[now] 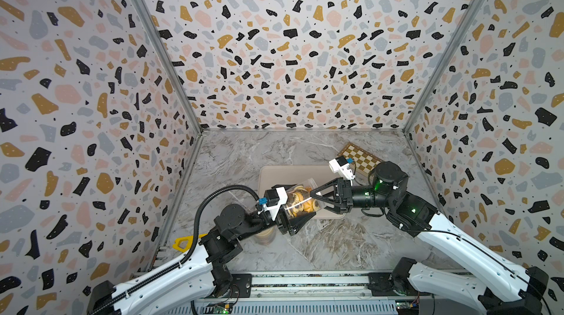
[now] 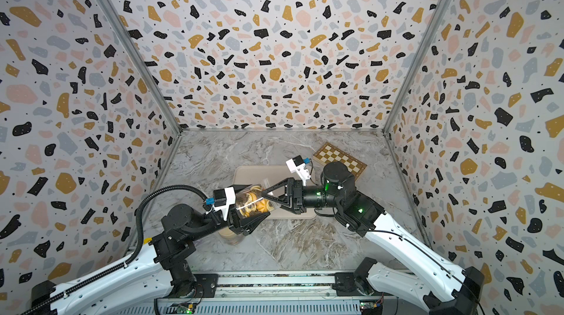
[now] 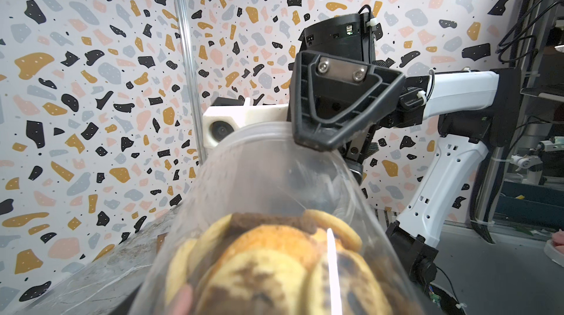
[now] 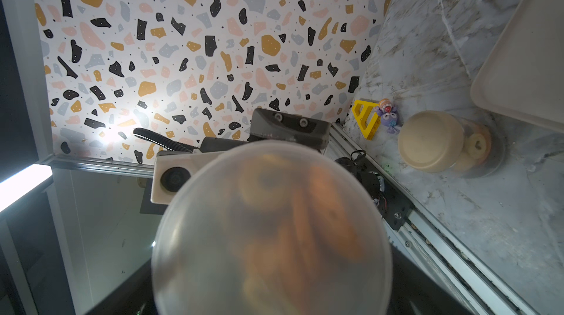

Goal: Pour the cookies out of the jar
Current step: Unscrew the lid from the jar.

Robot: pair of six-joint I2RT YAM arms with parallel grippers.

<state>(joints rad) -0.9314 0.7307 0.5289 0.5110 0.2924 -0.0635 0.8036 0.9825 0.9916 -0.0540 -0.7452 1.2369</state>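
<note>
A clear jar [image 1: 300, 199] of golden and dark brown cookies [image 1: 297, 200] hangs tilted over the front left corner of a beige tray [image 1: 290, 176]. My left gripper [image 1: 300, 208] is shut on the jar's body. In the left wrist view the cookies [image 3: 274, 261] lie piled at the near end of the jar [image 3: 274, 182]. My right gripper [image 1: 316, 196] stands open around the jar's far end, and one of its fingers [image 3: 332, 106] lies over the rim. The right wrist view is filled by that frosted round end [image 4: 271, 231], with cookies blurred behind it.
A second jar with a cream lid [image 4: 430, 142] sits on the marble table under my left arm [image 1: 265, 235]. A yellow plastic piece [image 4: 364, 118] and a small purple toy [image 4: 387, 116] lie by the left wall. A chessboard [image 1: 361, 156] lies at the back right.
</note>
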